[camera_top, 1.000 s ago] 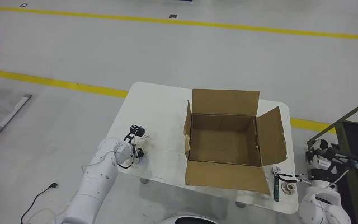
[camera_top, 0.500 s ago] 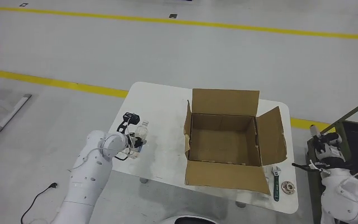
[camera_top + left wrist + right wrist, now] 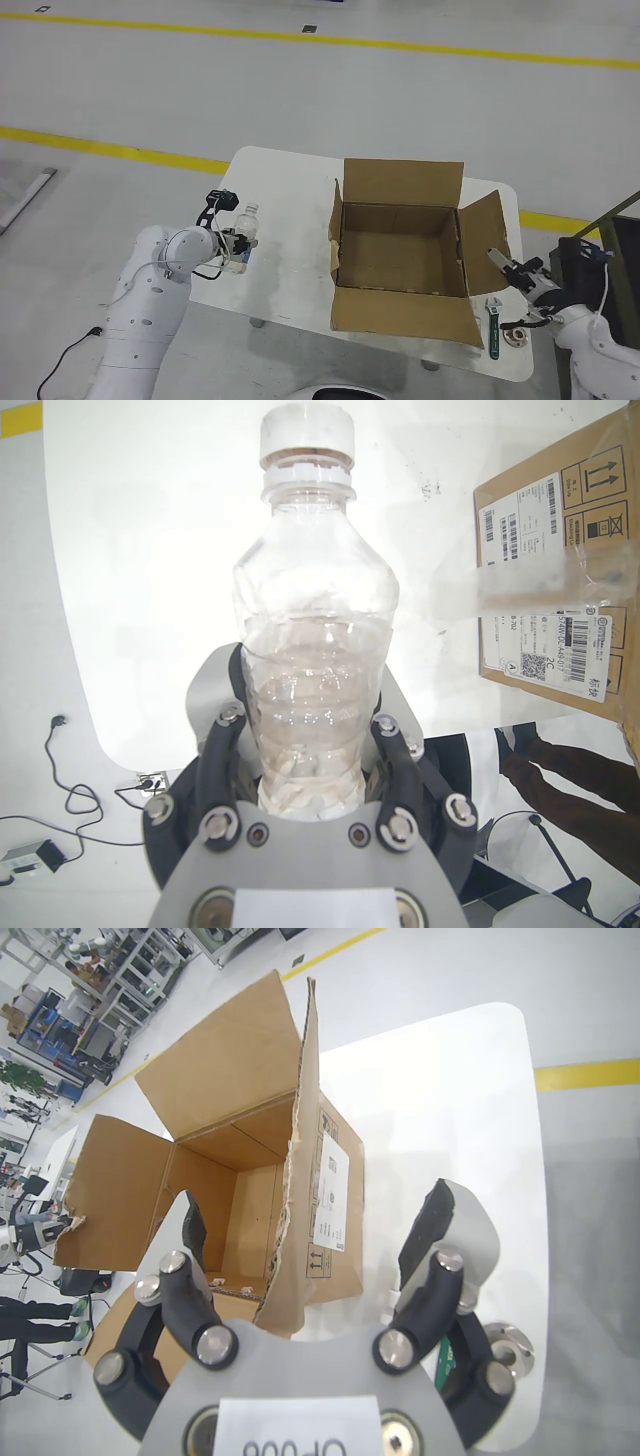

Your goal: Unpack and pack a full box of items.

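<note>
The box (image 3: 550, 640), toward the table's (image 3: 290, 200) three o'clock, carries white barcode labels and printed upward-arrow handling signs.

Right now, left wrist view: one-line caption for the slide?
Left gripper shut on a clear, white-capped plastic bottle over the white table, labelled cardboard box nearby.

Lifted bottle (image 3: 315, 600) in left gripper (image 3: 310, 720) straight up over table's (image 3: 290, 200) left side, cap end pointing away from robot. Swung right gripper (image 3: 317, 1208) out past table's right edge, then back in beside box's (image 3: 485, 240) right flap, above wrench (image 3: 493, 325) and metal flange (image 3: 516, 335).
</note>
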`<act>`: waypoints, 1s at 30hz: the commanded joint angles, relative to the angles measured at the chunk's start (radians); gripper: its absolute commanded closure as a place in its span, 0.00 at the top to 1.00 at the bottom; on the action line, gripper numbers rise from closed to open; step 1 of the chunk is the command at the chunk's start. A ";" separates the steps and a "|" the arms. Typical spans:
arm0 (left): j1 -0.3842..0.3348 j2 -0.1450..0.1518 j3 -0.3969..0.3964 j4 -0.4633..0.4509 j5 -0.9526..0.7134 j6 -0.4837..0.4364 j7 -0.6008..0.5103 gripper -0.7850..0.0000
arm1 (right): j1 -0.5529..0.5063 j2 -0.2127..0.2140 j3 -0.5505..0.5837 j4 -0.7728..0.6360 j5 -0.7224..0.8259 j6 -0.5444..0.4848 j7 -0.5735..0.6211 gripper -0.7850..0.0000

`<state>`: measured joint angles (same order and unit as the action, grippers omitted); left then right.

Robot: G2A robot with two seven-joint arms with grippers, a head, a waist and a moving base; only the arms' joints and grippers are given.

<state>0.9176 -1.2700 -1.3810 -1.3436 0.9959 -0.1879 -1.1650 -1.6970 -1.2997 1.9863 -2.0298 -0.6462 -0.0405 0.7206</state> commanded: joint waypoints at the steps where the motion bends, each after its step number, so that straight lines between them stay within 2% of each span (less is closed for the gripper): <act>1: 0.000 0.000 0.000 0.000 0.000 0.000 0.000 0.00 | -0.002 0.000 -0.019 0.006 -0.019 0.017 -0.014 1.00; 8: 0.000 0.000 0.000 0.000 0.000 0.000 0.000 0.00 | 0.003 0.002 -0.094 0.021 -0.089 0.032 -0.067 1.00; 9: 0.000 0.000 0.000 0.000 0.000 0.000 0.000 0.00 | 0.003 0.001 -0.103 0.027 -0.093 0.037 -0.076 0.96; 10: 0.000 0.000 0.000 0.000 0.000 0.000 0.000 0.00 | 0.005 0.000 -0.112 0.035 -0.078 0.059 -0.084 0.56; 11: 0.000 0.000 0.000 0.000 0.000 0.000 0.000 0.00 | 0.008 -0.001 -0.121 0.038 -0.063 0.075 -0.081 0.38; 12: 0.000 0.000 0.000 0.000 0.000 0.000 0.000 0.00 | 0.010 -0.001 -0.128 0.036 -0.061 0.079 -0.082 0.28; 13: 0.000 0.000 0.000 0.000 0.000 0.000 0.000 0.00 | 0.010 -0.001 -0.133 0.038 -0.055 0.083 -0.088 0.25; 14: 0.000 0.000 0.000 0.000 0.000 0.000 0.000 0.00 | 0.010 -0.002 -0.137 0.039 -0.049 0.089 -0.093 0.04; 15: 0.000 0.000 0.000 0.000 0.000 0.000 0.000 0.00 | 0.009 -0.002 -0.141 0.038 -0.044 0.092 -0.095 0.00; 28: 0.000 0.000 0.000 0.000 0.000 0.000 0.000 0.00 | 0.009 -0.002 -0.141 0.038 -0.044 0.092 -0.095 0.00; 30: 0.000 0.000 0.000 0.000 0.000 0.000 0.000 0.00 | 0.006 -0.006 -0.150 0.053 0.029 0.108 -0.106 0.00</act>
<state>0.9176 -1.2700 -1.3810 -1.3436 0.9959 -0.1879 -1.1650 -1.6895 -1.3035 1.8400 -1.9833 -0.6707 0.0583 0.6191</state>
